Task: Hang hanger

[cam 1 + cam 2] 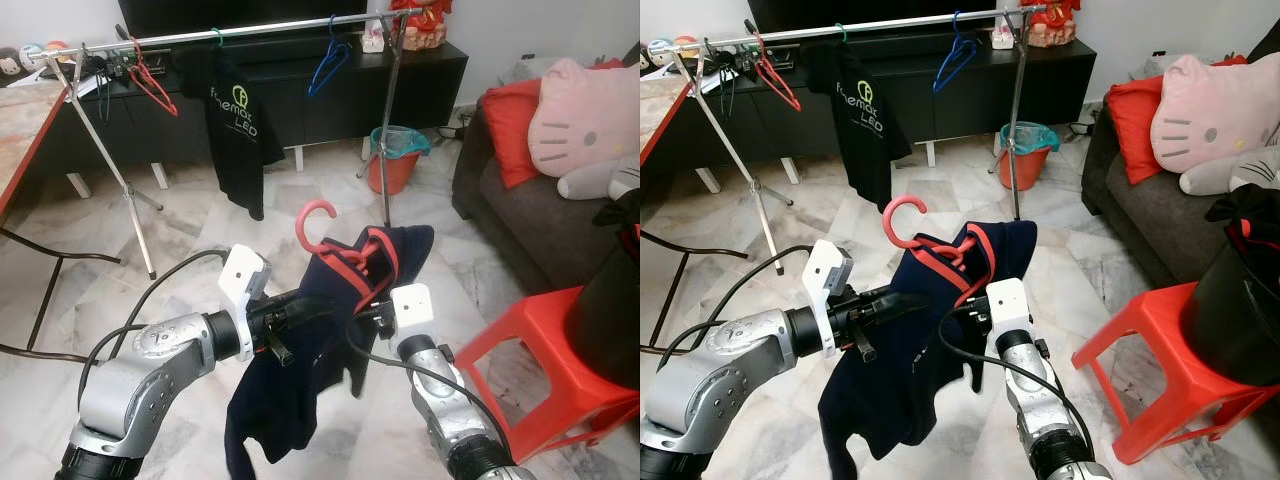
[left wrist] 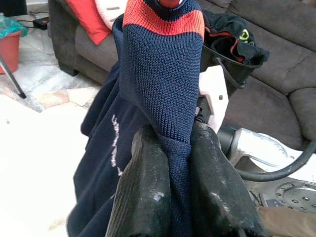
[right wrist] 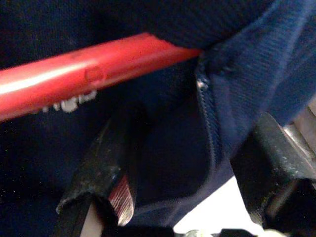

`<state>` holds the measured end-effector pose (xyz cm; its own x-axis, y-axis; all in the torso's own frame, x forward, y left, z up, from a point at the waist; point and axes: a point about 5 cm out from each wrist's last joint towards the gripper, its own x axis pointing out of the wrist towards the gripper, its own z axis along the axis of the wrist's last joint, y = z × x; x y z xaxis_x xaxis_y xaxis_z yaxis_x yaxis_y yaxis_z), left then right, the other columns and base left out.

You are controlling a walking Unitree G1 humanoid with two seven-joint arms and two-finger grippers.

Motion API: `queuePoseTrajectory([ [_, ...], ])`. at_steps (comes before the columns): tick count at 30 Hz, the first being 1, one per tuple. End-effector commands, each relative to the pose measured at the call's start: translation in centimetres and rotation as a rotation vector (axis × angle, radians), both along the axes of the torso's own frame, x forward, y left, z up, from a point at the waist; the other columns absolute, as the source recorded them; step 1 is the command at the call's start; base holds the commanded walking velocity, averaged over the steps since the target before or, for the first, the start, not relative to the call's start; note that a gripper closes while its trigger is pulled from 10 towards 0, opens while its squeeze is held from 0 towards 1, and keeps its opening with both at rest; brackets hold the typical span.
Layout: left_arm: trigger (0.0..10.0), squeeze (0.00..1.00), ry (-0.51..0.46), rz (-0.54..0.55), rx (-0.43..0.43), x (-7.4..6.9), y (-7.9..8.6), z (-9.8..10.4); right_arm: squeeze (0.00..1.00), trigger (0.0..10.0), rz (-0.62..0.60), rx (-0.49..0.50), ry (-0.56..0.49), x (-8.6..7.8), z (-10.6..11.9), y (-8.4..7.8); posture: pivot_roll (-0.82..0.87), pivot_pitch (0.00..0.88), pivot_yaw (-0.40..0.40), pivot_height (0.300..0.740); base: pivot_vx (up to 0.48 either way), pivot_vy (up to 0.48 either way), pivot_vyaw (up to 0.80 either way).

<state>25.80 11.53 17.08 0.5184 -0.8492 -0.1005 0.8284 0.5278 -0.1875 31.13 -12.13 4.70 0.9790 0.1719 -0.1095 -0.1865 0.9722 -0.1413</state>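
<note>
A navy shirt [image 1: 290, 390] with a red collar hangs on a red hanger [image 1: 314, 214], held up between my two arms. My left gripper [image 2: 170, 136] is shut on the shirt's collar, which is pinched between its fingers [image 2: 148, 182]. My right gripper [image 3: 197, 138] stands open under the shirt, with navy cloth between its fingers and the hanger's red bar [image 3: 98, 69] just beyond them. The silver rail [image 1: 250, 32] of a drying rack runs across the far side and carries a red hanger [image 1: 152, 82], a black T-shirt [image 1: 238, 130] and a blue hanger [image 1: 328, 60].
A red plastic stool [image 1: 530, 370] stands close on my right, with a grey sofa [image 1: 500, 210] and cushions behind it. An orange bin [image 1: 395, 160] sits by the rack's right leg. A table [image 1: 20, 130] edges in at left, and a black TV console lies behind the rack.
</note>
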Motion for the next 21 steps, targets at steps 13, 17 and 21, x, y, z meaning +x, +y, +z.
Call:
queuePoseTrajectory([
  [13,10.0,0.0,-0.041,-0.053,-0.014,-0.72,-0.36,0.92,0.0,0.0,-0.029,0.005,-0.036,0.37,0.58,-0.2,0.01,0.053,0.018,0.74,0.0,0.0,0.0],
  [17,10.0,0.0,-0.04,-0.052,-0.013,-0.71,-0.34,0.87,0.0,0.0,-0.03,0.006,-0.038,0.37,0.59,-0.17,0.01,0.053,0.018,0.74,0.0,0.0,0.0],
  [21,10.0,0.0,-0.04,-0.046,-0.012,-0.69,-0.3,0.8,0.0,0.0,-0.031,0.004,-0.038,0.36,0.58,-0.18,0.01,0.052,0.018,0.74,0.0,0.0,0.0],
])
